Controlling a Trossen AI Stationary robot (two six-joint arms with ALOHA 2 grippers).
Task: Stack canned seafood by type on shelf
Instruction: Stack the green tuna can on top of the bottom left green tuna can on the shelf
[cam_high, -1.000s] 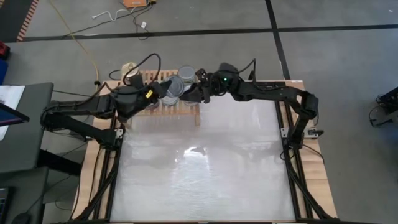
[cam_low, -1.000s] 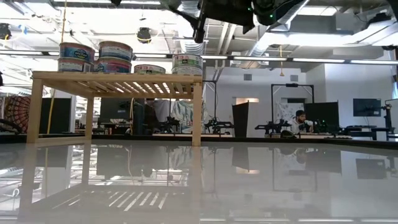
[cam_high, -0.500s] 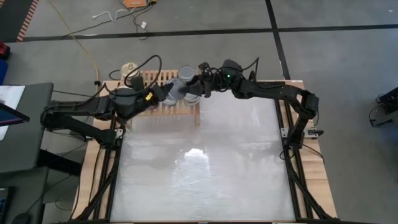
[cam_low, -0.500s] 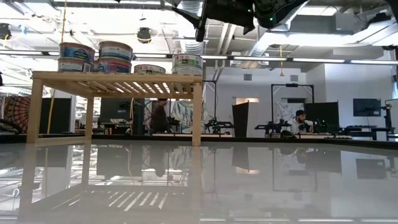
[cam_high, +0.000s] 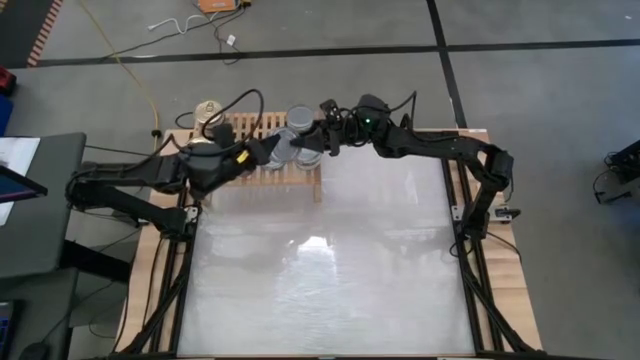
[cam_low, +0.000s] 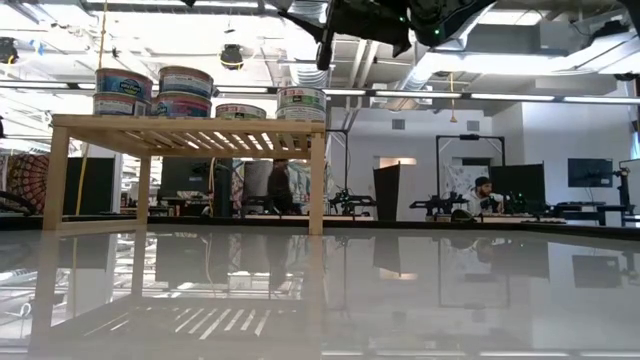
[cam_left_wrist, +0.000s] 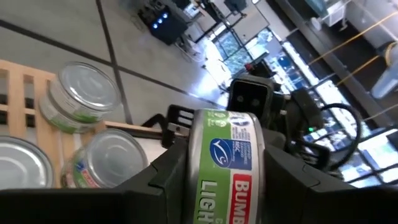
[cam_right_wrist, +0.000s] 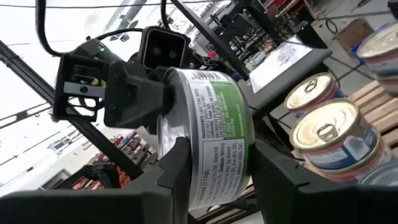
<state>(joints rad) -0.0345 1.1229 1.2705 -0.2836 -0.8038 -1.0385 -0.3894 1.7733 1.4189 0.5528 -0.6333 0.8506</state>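
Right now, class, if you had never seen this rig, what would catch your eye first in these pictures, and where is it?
First, a green-labelled can held in the air between both arms: the left gripper and the right gripper each clamp it, above the right end of the shelf. Next, the stacked cans on that wooden shelf at the table's far left corner.

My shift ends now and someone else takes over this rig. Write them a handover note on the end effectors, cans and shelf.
Left end effector: shut on the green-label can, in the air above the shelf.
Right end effector: apparently shut on the same can, facing the left one.
Done: several cans stand on the shelf, some stacked two high.
To do: release one side, then set this can on its matching stack.
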